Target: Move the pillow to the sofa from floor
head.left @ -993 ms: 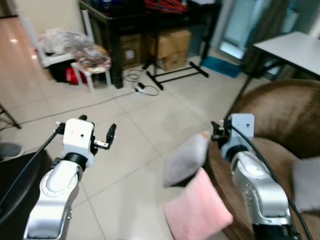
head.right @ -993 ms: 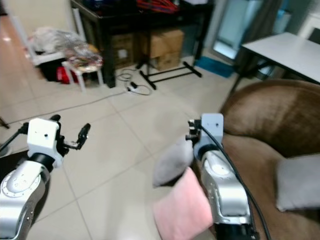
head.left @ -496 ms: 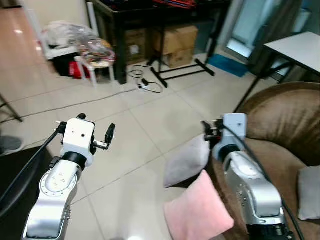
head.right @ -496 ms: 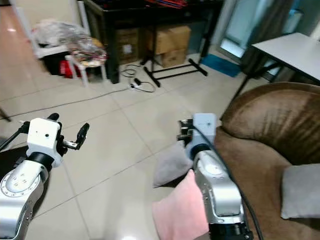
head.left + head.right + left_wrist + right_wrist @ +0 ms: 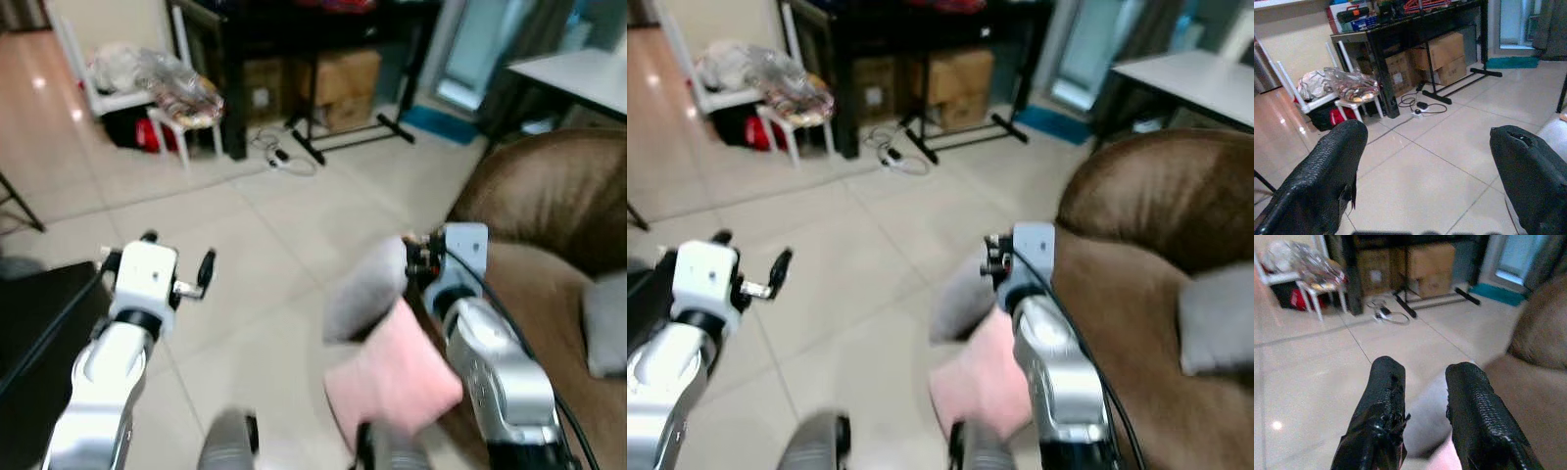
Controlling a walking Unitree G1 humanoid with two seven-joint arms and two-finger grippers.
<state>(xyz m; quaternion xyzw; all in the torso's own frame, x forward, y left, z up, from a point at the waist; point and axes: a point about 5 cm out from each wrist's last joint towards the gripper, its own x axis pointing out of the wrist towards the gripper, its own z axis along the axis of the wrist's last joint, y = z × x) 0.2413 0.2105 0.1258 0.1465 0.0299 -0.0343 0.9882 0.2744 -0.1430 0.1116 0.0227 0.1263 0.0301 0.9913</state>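
Observation:
A grey pillow [image 5: 364, 287] and a pink pillow [image 5: 394, 375] lean on the tiled floor against the front of the brown sofa [image 5: 549, 211]. My right gripper [image 5: 413, 258] hangs just above the grey pillow's top right edge, its fingers [image 5: 1382, 417] a little apart with nothing between them; the grey pillow [image 5: 1426, 423] lies below them. My left gripper [image 5: 179, 254] is held out over bare floor to the left, well away from the pillows, its fingers [image 5: 1322, 171] spread wide and empty. Another grey pillow [image 5: 606, 338] rests on the sofa seat.
A black table [image 5: 294, 29] with cardboard boxes [image 5: 343, 83] under it stands at the back, beside a white stool [image 5: 186, 108] piled with bags. A cable [image 5: 279, 157] and black stand legs [image 5: 353, 142] lie on the floor. A black object [image 5: 34, 338] sits at my left.
The whole picture has shifted and blurred, so the camera has moved; the pillows and sofa sit closer. Blurred grey shapes now show at the bottom edge. Both arms have moved lower.

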